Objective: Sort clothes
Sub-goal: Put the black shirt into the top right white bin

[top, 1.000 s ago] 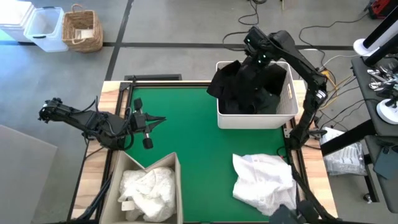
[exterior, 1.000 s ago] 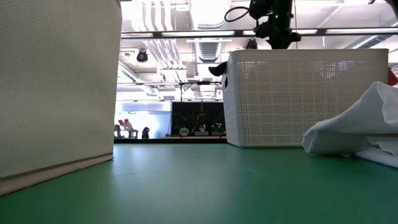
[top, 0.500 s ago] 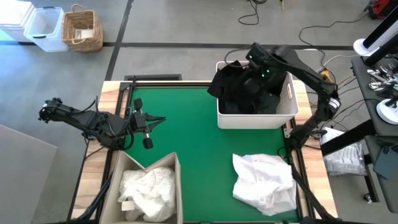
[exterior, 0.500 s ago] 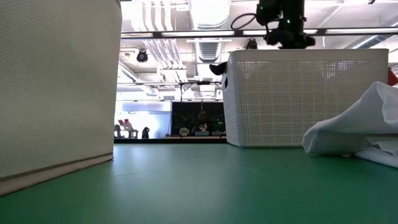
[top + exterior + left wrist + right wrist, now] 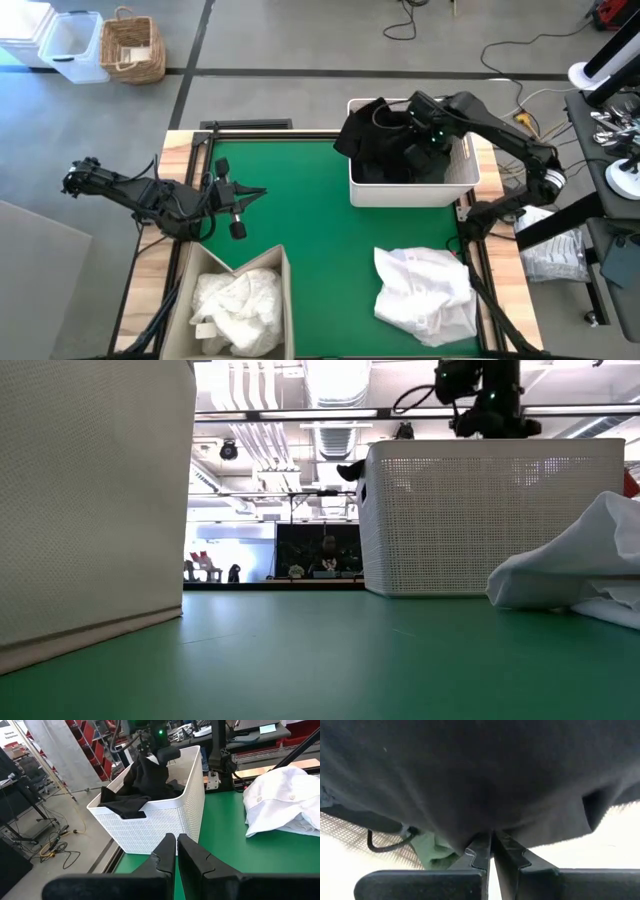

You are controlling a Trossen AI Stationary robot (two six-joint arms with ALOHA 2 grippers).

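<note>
The right hand (image 5: 418, 122) was down among the dark clothes (image 5: 395, 145) in the white basket (image 5: 412, 190) at the desk's (image 5: 310, 250) one o'clock, its fingers (image 5: 481, 851) pinched together against black fabric, though whether any cloth was caught between them could not be made out. The beige bin (image 5: 284, 300) at seven o'clock held crumpled white clothes (image 5: 238, 305), another white garment (image 5: 425, 292) lay loose on the green mat at five o'clock, and one dark piece hung over the basket's rim toward the mat's bare centre. The left hand (image 5: 236, 196) hung at nine o'clock near the desk's edge, closed on nothing.
</note>
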